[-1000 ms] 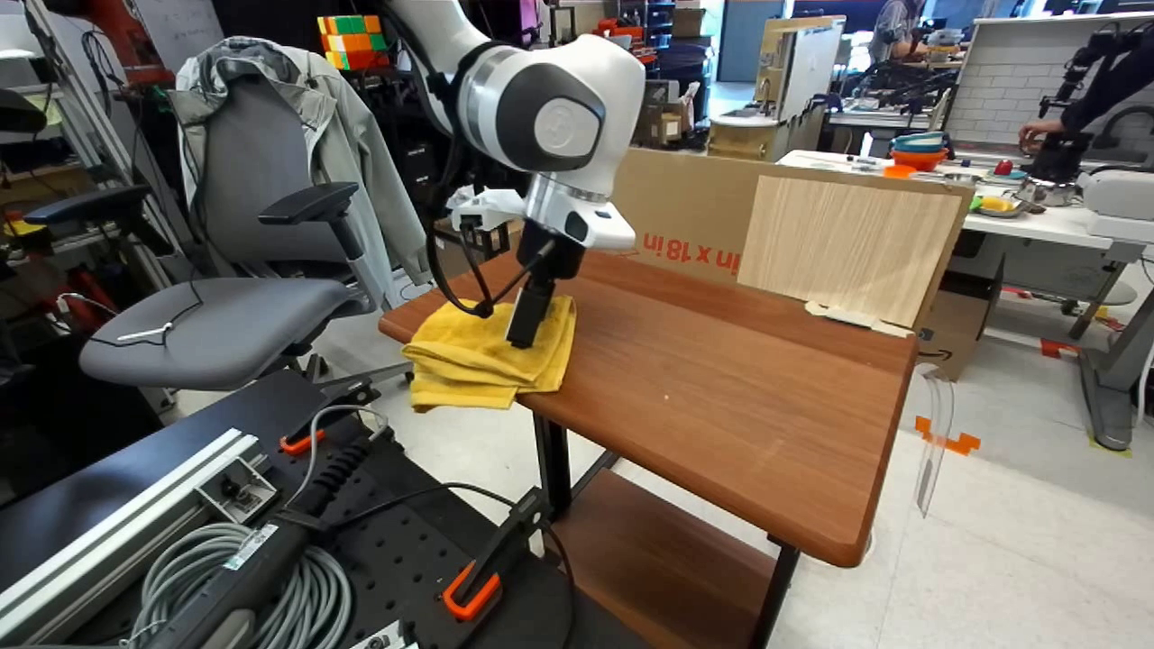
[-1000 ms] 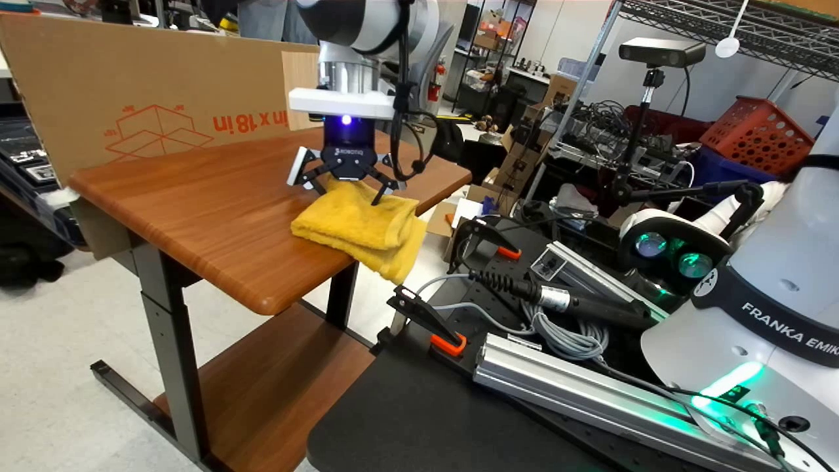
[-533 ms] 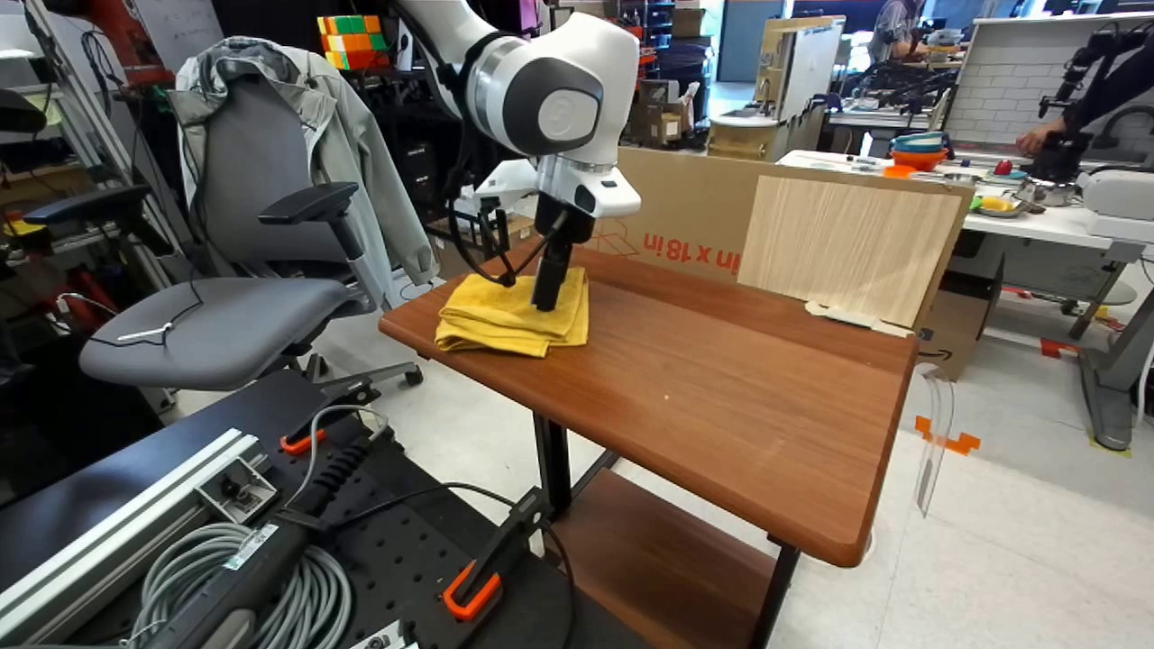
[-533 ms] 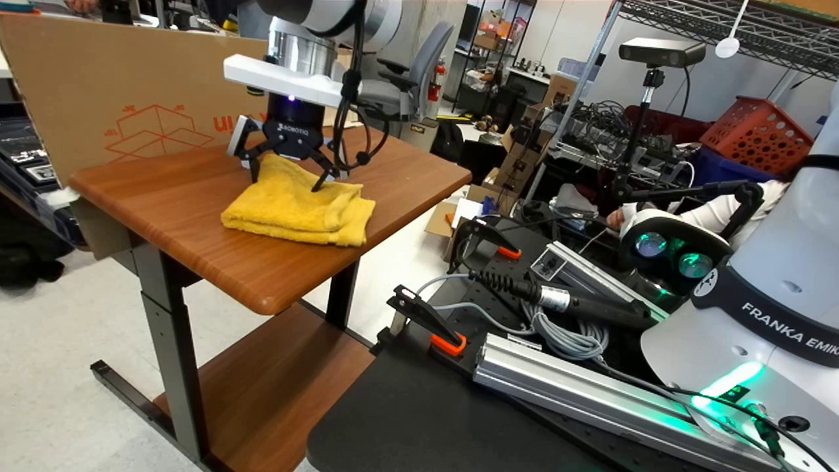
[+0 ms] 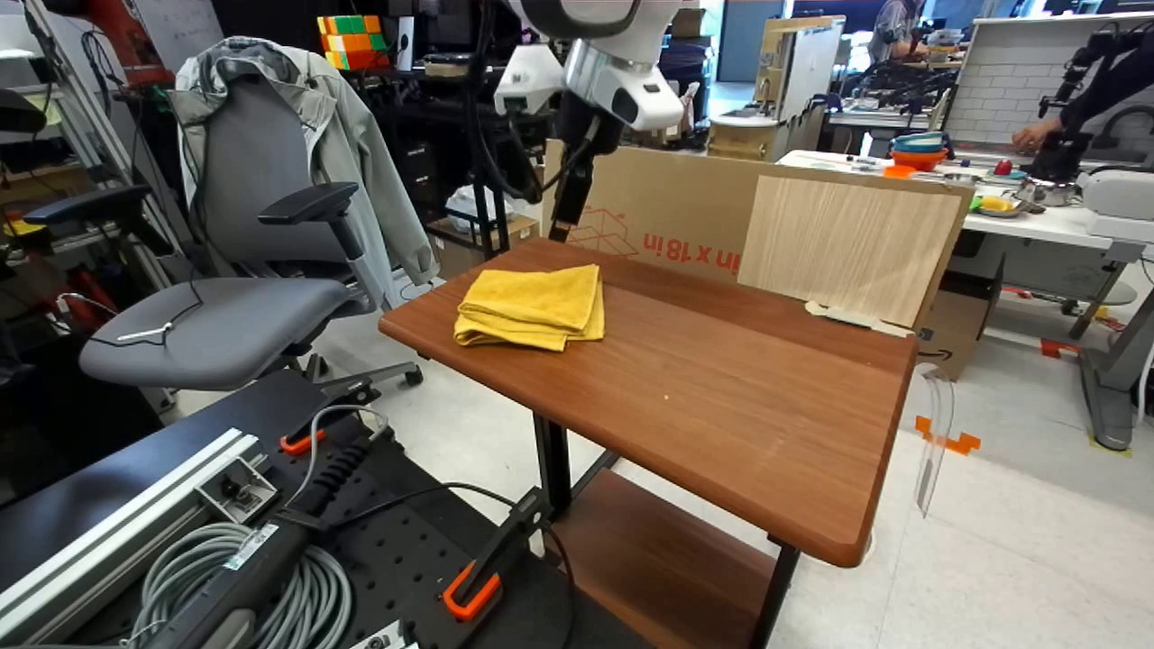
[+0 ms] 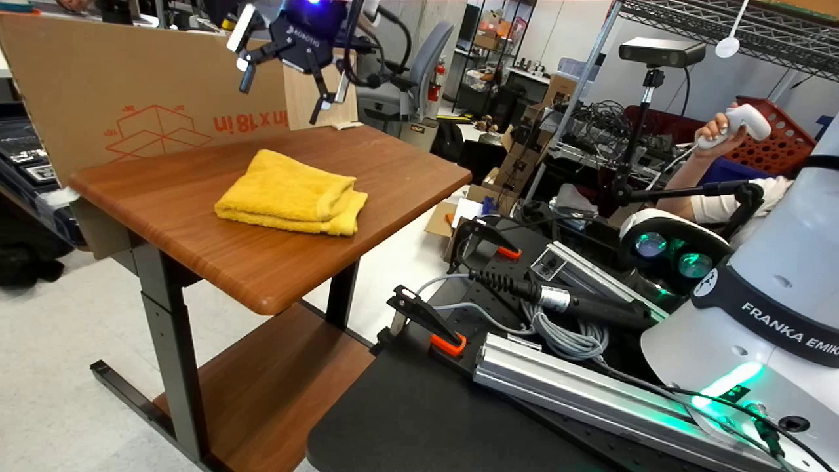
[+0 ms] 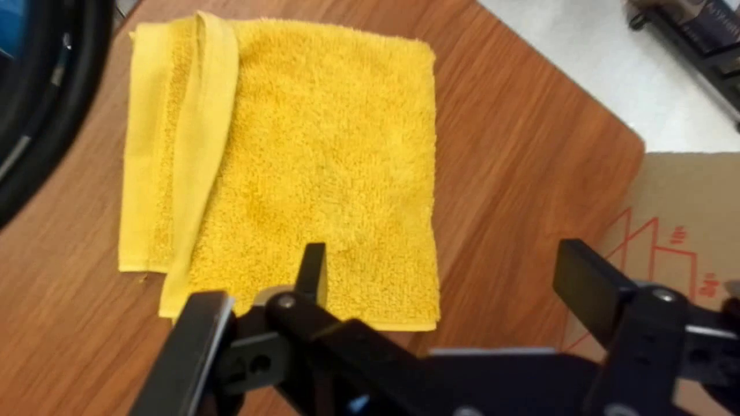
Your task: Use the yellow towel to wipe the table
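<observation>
I see the yellow towel (image 6: 288, 196) lying folded on the bench (image 6: 170, 203), lower than my tool (image 6: 280, 98) and separated from it; the tool's jaws stand wide apart.

In an exterior view, a grey chair (image 6: 431, 65) and a pale wall (image 6: 577, 33) stood beyond the gripper (image 6: 280, 99), wire shelving (image 6: 760, 36) stood well apart from it, and pale floor (image 6: 78, 328) lay below.

The towel (image 7: 329, 156) is yellow, paler along its borders; the tabletop (image 5: 721, 388) is brown with streaked wood grain. The gripper (image 6: 280, 100) is mostly black. The cardboard (image 6: 151, 88) is tan with red lines and lettering; the chair (image 5: 221, 320) is grey.
</observation>
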